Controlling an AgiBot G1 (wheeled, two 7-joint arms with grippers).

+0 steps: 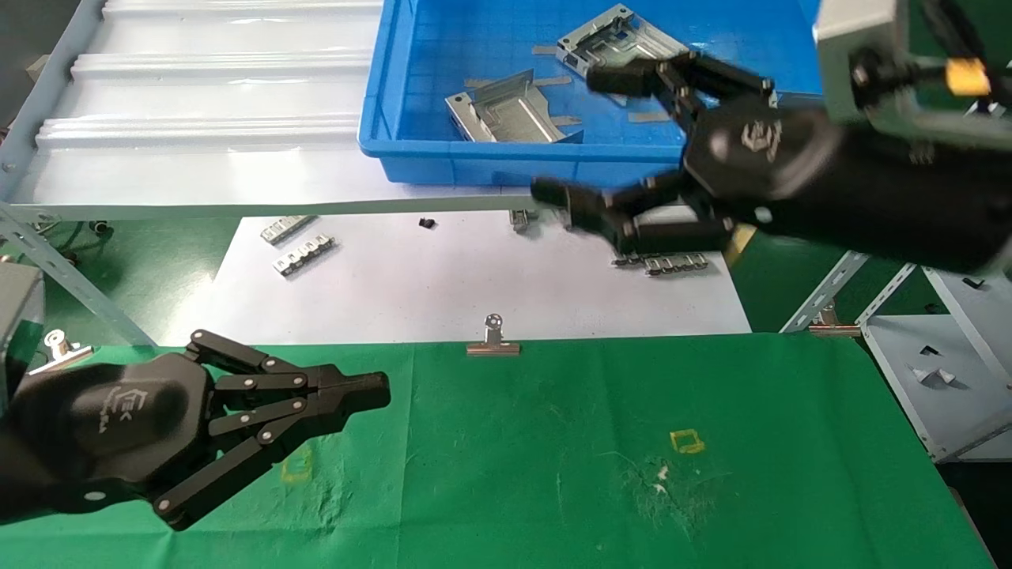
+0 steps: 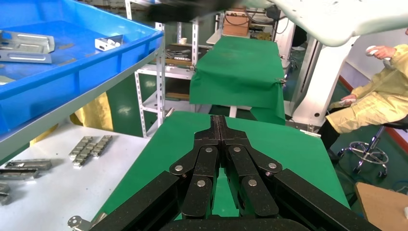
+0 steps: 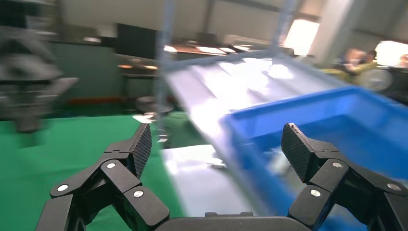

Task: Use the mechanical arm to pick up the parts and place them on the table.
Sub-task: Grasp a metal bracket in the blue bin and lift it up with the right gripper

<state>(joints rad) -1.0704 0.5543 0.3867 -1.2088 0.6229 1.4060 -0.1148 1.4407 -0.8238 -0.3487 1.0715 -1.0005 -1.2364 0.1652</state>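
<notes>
At least three silver-grey parts lie in a blue bin [image 1: 411, 150] on the shelf: one near its front [image 1: 510, 111], one farther back [image 1: 613, 39], one toward the right end. They also show in the left wrist view [image 2: 24, 45]. My right gripper [image 1: 565, 134], the black hand with silver wrist and yellow-tagged cable, hangs open and empty over the bin's front right rim; in its own view [image 3: 216, 144] the pads [image 3: 142, 147] stand wide apart. My left gripper [image 1: 379, 391] is shut and empty, parked well above the green table [image 1: 553, 442] at front left; it also shows in its own view [image 2: 219, 122].
A white sheet [image 1: 474, 276] with small notched strips [image 1: 304, 254] lies between shelf and table. A binder clip [image 1: 492, 340] holds the cloth's far edge. The pale ribbed shelf [image 1: 213, 79] lies left of the bin. A metal rack [image 1: 933, 356] stands at right.
</notes>
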